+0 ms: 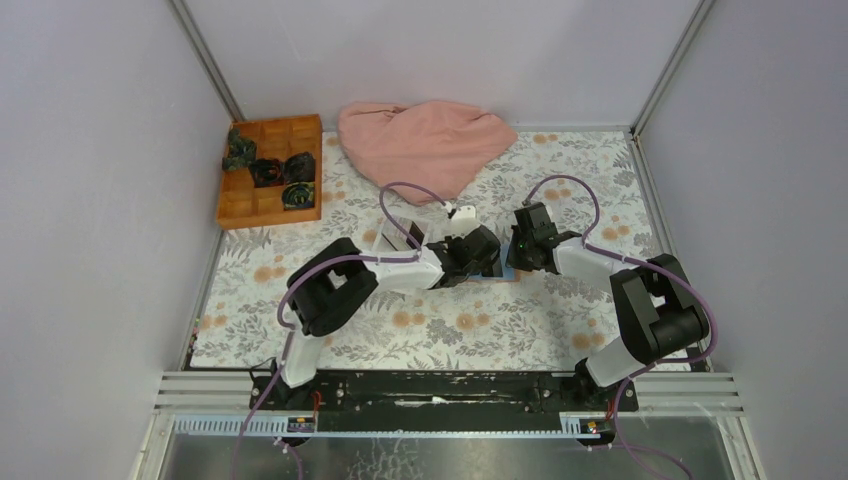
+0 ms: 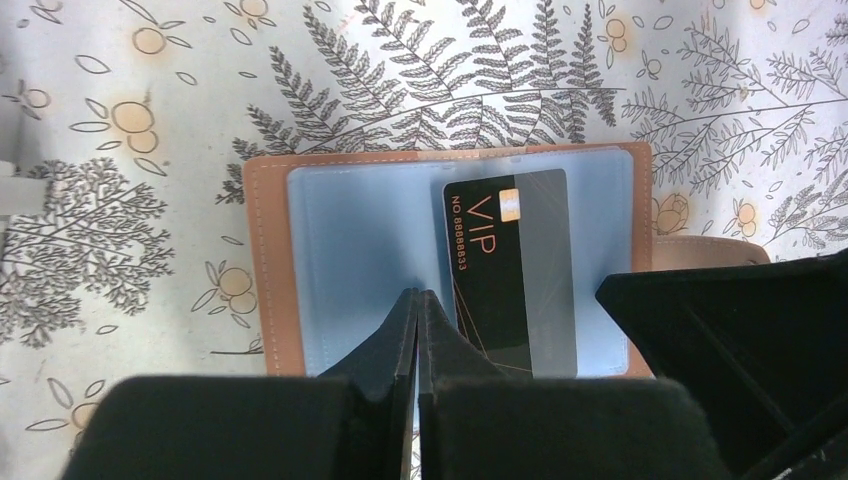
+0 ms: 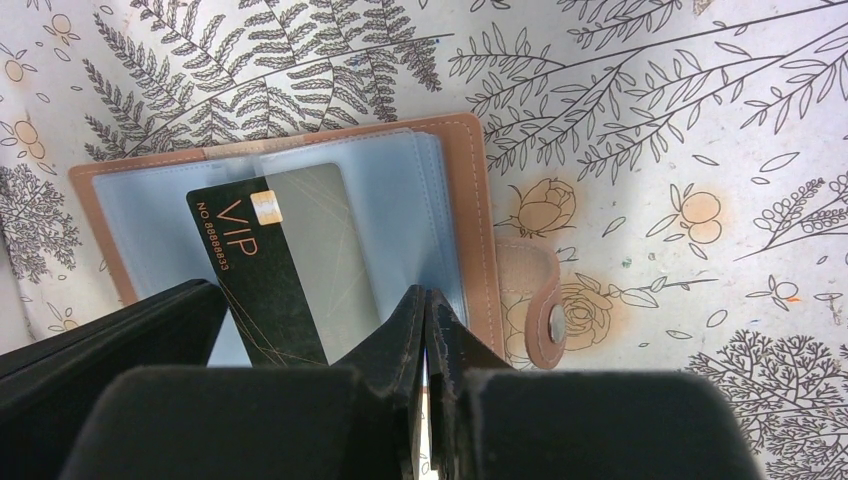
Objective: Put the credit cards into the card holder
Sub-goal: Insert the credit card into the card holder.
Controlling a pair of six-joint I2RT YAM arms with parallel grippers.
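The card holder (image 2: pixel 268 260) lies open on the flowered cloth, its brown cover framing pale blue clear sleeves; it also shows in the right wrist view (image 3: pixel 478 215), its snap tab to the right. A black and grey "VIP" credit card (image 2: pixel 510 270) lies upright at the sleeves; I cannot tell whether it is inside one. It also shows in the right wrist view (image 3: pixel 285 260). My left gripper (image 2: pixel 417 297) is shut, tips on the blue sleeve left of the card. My right gripper (image 3: pixel 427 293) is shut, tips on the sleeve right of the card. In the top view both grippers (image 1: pixel 487 258) (image 1: pixel 515 255) meet over the holder. Other cards are seen in the white tray behind my left arm.
A white tray (image 1: pixel 392 236) sits just behind my left arm. An orange wooden compartment box (image 1: pixel 262 205) with dark items stands at the back left. A pink cloth (image 1: pixel 425 140) lies at the back middle. Metal rails edge the table.
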